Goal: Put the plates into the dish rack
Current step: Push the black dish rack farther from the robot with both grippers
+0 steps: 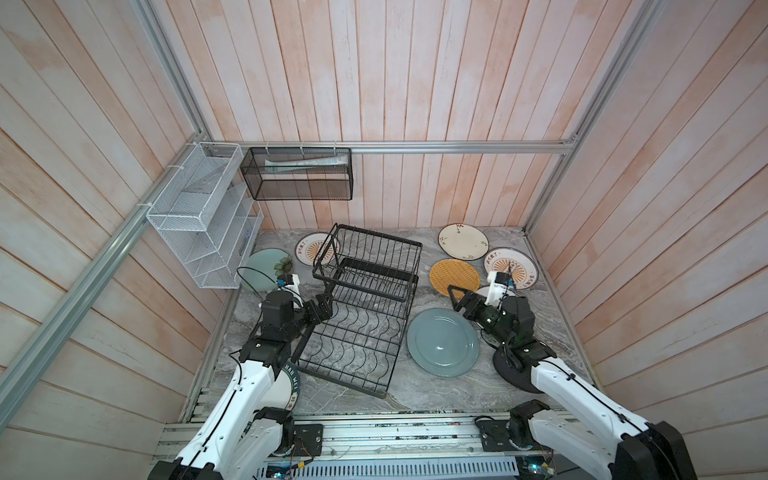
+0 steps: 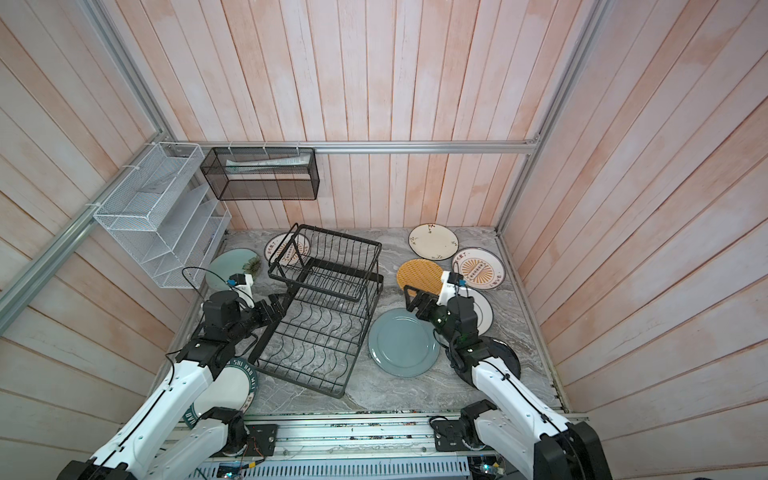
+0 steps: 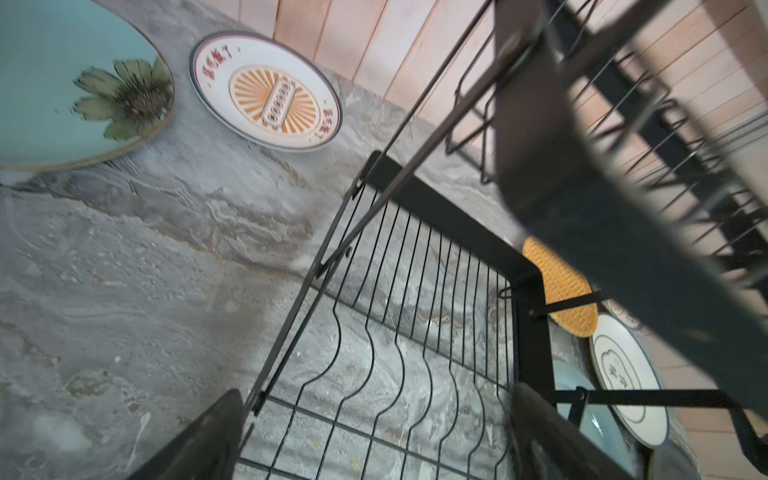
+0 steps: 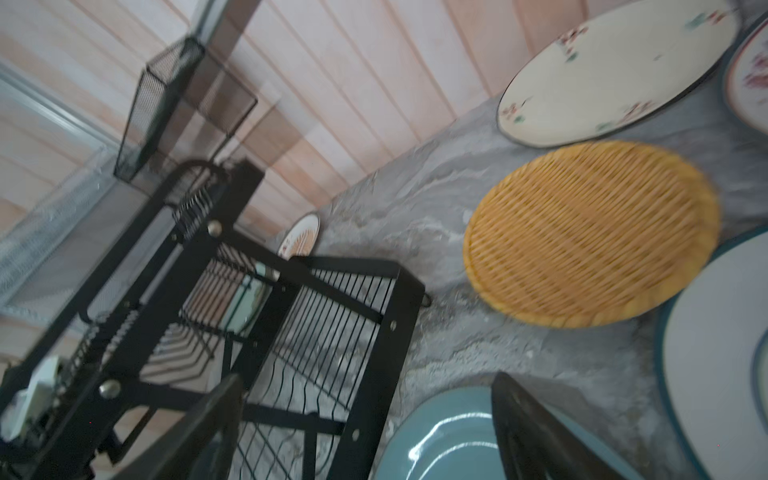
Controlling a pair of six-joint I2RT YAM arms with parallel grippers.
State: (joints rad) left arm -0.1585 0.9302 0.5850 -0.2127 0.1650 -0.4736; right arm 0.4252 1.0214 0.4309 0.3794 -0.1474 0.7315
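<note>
Now, right gripper (image 1: 455,298), wide open and empty, hovers above the far rim of the grey-blue plate (image 1: 442,341): move the gripper on to the rack's right side; left gripper (image 1: 323,306), likewise open and empty, flanks the dish rack (image 1: 376,269).

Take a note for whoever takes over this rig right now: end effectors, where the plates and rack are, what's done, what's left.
Left end effector: open, at the dish rack's left side rail, holding nothing.
Right end effector: open, empty, by the grey-blue plate.
Rack mid-table, both tiers empty.
Plates lie flat on the table either side, including the yellow woven plate and black plate.
Done: nothing loaded. Left: every plate.
</note>
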